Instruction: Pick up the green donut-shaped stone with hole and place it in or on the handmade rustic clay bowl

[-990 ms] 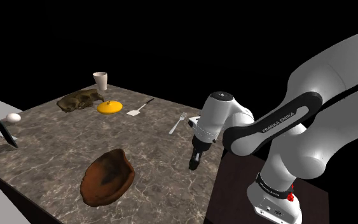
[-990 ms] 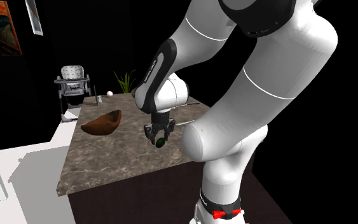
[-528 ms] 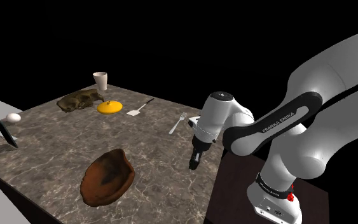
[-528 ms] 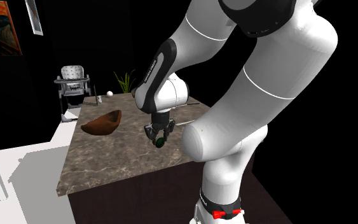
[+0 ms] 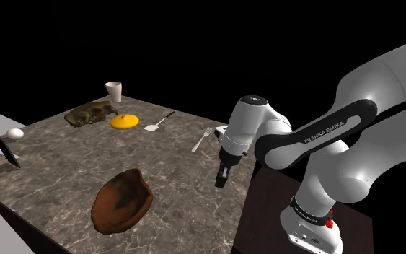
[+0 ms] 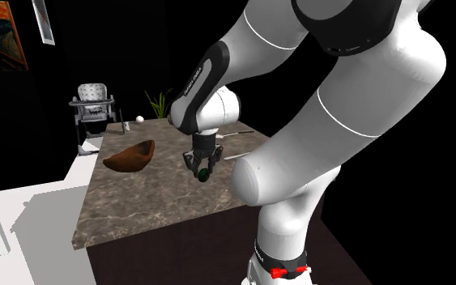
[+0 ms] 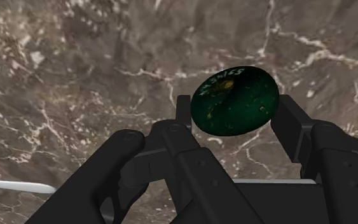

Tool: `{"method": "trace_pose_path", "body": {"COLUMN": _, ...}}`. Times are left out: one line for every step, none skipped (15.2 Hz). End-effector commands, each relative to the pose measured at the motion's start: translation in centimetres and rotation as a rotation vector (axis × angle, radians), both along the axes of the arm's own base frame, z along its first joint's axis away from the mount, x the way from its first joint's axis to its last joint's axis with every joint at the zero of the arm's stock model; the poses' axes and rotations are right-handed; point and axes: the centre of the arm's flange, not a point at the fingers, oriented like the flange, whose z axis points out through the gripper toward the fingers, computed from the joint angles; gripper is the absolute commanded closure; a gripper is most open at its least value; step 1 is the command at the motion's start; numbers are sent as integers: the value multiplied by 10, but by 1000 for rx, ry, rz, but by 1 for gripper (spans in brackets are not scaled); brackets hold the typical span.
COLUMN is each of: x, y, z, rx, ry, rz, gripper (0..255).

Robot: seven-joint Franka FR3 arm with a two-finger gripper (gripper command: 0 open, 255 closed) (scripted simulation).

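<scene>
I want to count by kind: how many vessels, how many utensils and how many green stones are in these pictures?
Vessels: 2 (brown clay bowl, white cup)
Utensils: 2 (fork, spatula)
Green stones: 1 (green stone, clasped in the gripper)
Total: 5

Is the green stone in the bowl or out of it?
Out. The pincer is shut on the stone above the table; the brown bowl sits apart.
</scene>
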Motion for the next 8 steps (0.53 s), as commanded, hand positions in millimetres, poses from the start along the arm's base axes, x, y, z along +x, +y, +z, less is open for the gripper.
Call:
{"method": "trace_pose_path", "body": {"x": 0, "y": 0, "z": 10, "rx": 0, "ry": 1, "rz": 0, "gripper": 255}}
{"method": "trace_pose_path", "body": {"x": 0, "y": 0, "z": 16, "rx": 0, "ry": 1, "rz": 0, "gripper": 255}}
{"method": "trace_pose_path", "body": {"x": 0, "y": 0, "z": 21, "rx": 0, "ry": 1, "rz": 0, "gripper": 255}}
{"method": "trace_pose_path", "body": {"x": 0, "y": 0, "z": 26, "rx": 0, "ry": 1, "rz": 0, "gripper": 255}}
{"method": "trace_pose_path", "body": {"x": 0, "y": 0, "z": 31, "rx": 0, "ry": 1, "rz": 0, "gripper": 255}}
{"method": "trace_pose_path", "body": {"x": 0, "y": 0, "z": 37, "rx": 0, "ry": 1, "rz": 0, "gripper": 255}}
{"method": "trace_pose_path", "body": {"x": 0, "y": 0, "z": 42, "rx": 0, "ry": 1, "rz": 0, "gripper": 255}}
{"method": "trace_pose_path", "body": {"x": 0, "y": 0, "z": 47, "rx": 0, "ry": 1, "rz": 0, "gripper": 255}}
